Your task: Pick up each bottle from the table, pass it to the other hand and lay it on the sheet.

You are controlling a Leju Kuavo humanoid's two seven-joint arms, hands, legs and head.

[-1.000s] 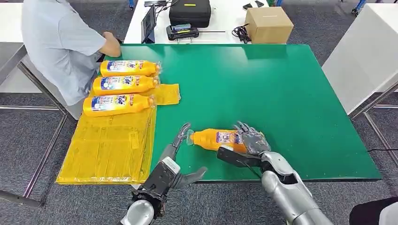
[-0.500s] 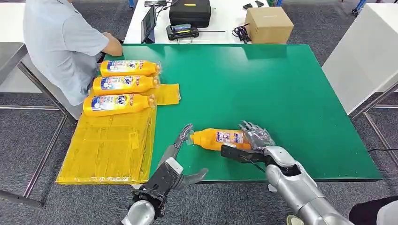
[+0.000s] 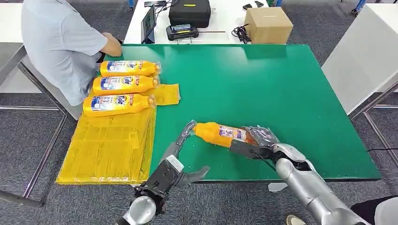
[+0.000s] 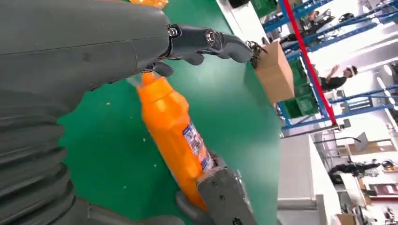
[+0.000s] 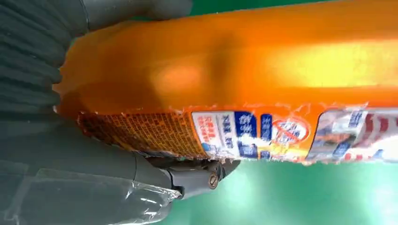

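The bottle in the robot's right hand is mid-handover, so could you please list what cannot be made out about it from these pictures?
- Bottle base, head view: the right hand covers it.
- Cap contact, head view: the left hand has fingertips at the cap; touching or apart cannot be told.
- Label text, left wrist view: too small and blurred.
- Bottle's cap end, right wrist view: cut off by the picture's edge.

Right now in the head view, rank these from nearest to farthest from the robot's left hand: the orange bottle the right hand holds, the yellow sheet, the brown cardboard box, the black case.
1. Orange bottle in the right hand: its cap sits at the left hand fingertips.
2. Yellow sheet: on the hand's left.
3 and 4. Brown cardboard box and black case: both on the far white table, too close to call.
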